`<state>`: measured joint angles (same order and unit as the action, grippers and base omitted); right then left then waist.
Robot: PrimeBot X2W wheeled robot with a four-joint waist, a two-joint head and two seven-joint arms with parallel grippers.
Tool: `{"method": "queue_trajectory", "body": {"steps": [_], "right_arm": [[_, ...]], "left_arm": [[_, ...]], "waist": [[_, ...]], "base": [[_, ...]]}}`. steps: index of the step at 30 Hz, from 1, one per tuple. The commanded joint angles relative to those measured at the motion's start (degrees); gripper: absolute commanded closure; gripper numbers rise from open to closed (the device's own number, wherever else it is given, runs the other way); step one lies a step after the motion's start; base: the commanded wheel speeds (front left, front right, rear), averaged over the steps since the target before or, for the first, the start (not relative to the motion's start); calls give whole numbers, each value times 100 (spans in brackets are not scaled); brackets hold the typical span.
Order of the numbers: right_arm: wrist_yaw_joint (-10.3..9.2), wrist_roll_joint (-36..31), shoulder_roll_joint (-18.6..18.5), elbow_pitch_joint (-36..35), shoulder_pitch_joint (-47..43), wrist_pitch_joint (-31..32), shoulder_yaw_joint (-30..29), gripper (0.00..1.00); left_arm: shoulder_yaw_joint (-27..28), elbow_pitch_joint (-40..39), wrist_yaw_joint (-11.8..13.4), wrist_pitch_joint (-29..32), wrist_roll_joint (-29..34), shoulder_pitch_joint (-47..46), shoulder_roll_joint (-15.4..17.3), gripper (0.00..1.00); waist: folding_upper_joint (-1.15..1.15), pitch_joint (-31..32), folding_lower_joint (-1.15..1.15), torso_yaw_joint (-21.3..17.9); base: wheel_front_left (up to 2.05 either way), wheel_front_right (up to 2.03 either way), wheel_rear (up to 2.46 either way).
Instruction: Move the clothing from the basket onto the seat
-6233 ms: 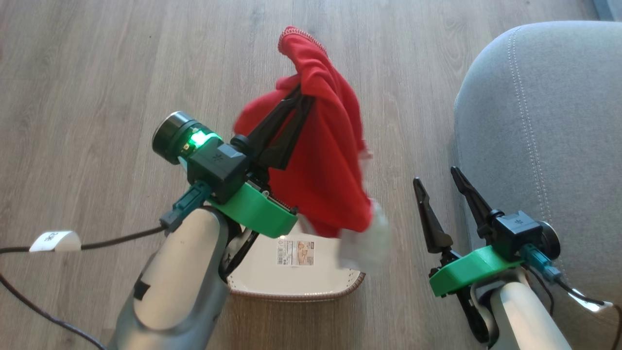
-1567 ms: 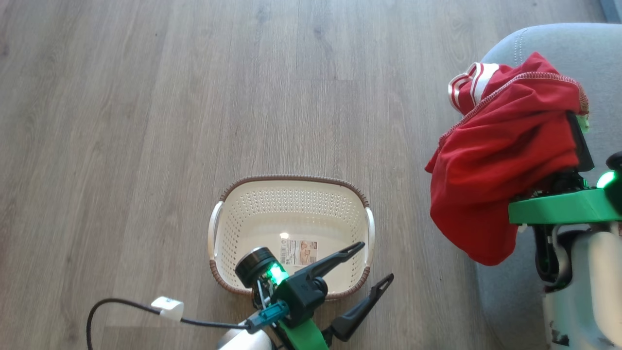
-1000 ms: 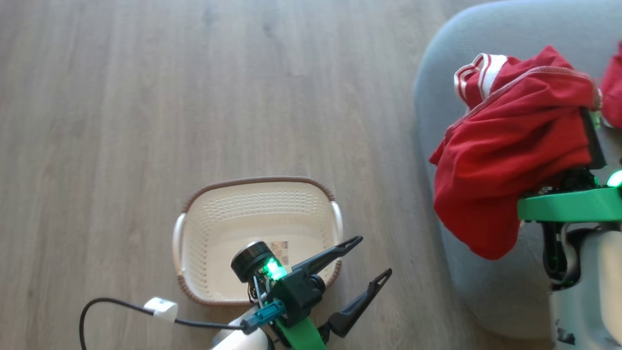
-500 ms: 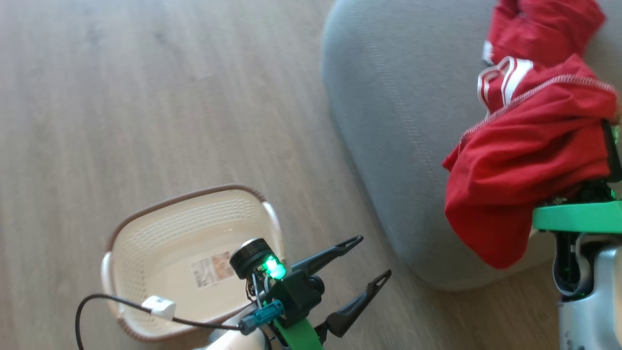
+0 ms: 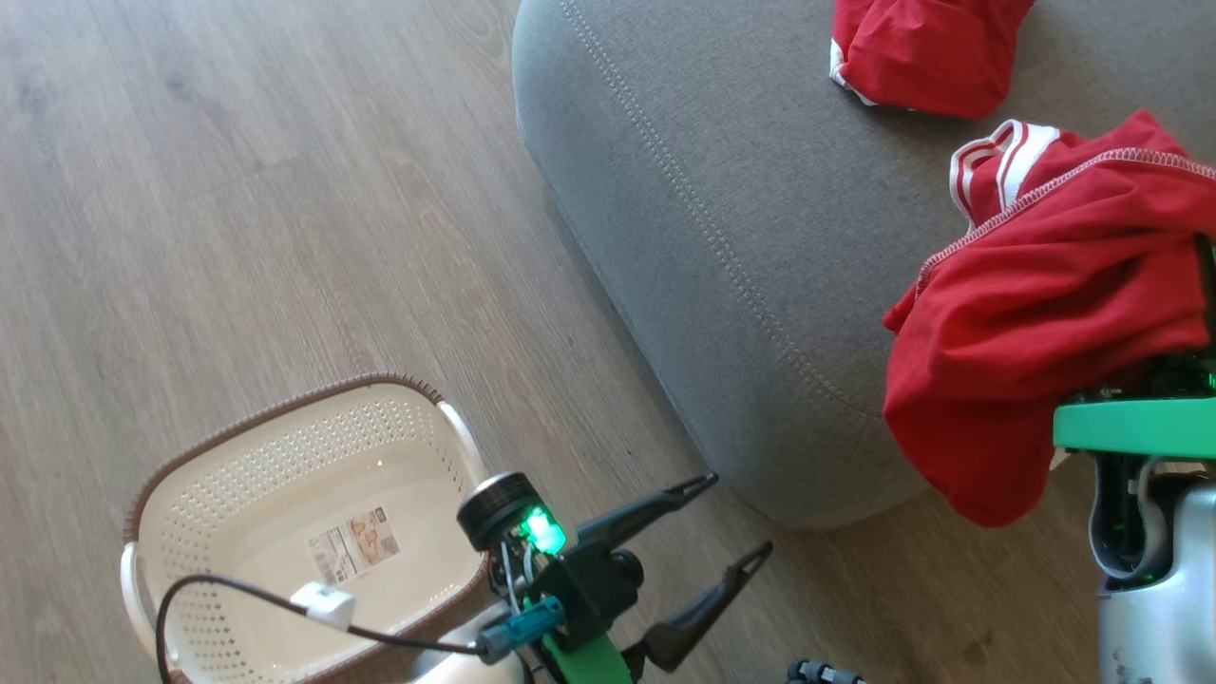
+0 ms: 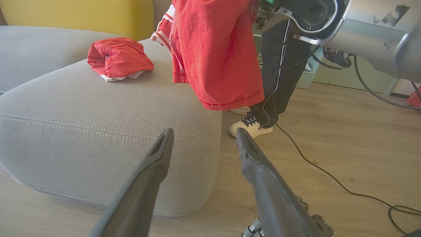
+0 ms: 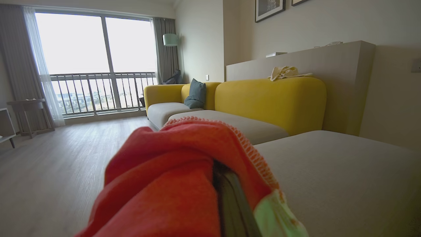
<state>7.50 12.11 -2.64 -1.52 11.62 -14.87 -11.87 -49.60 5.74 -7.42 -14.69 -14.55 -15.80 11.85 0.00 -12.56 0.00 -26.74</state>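
The cream basket [image 5: 275, 410] stands on the floor at the lower left of the head view, with just its label sticker inside. My left gripper [image 5: 736, 513] is open and holds nothing, just right of the basket; its fingers point toward the seat's rounded corner [image 6: 204, 131]. My right gripper [image 5: 1205, 275] is shut on a red piece of clothing [image 5: 1035, 313] with white striped cuffs, which drapes over its fingers [image 7: 230, 200] and hangs above the grey seat [image 5: 722, 190] near its edge. A second red garment [image 5: 926, 47] lies crumpled on the seat farther back.
A person's dark trouser leg and white sneaker [image 6: 251, 126] stand on the floor beside the seat's corner. A black cable [image 6: 329, 177] trails over the wooden floor. A yellow sofa back [image 7: 269, 98] rises behind the seat.
The head camera has swung right, so the seat and the garment lying on it have come into view and the basket sits at lower left. The right gripper has taken the garment that the left one held.
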Motion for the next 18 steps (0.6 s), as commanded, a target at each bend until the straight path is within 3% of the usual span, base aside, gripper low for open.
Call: {"method": "queue_trajectory", "body": {"steps": [1,11,18], "right_arm": [[-1,16,-24,-213,112,-13,90,100],[-1,59,-24,-244,233,-13,-125,100],[-1,190,-24,-272,368,-13,-380,100]], "left_arm": [[125,-189,-7,-30,22,-231,40,0],[36,-221,-7,-30,0,-390,115,0],[-4,-229,-7,-30,52,-449,277,0]], "waist": [[0,-9,0,18],[0,-244,0,205],[0,-505,0,-66]], "base": [[0,0,0],[0,0,0],[0,0,0]]}}
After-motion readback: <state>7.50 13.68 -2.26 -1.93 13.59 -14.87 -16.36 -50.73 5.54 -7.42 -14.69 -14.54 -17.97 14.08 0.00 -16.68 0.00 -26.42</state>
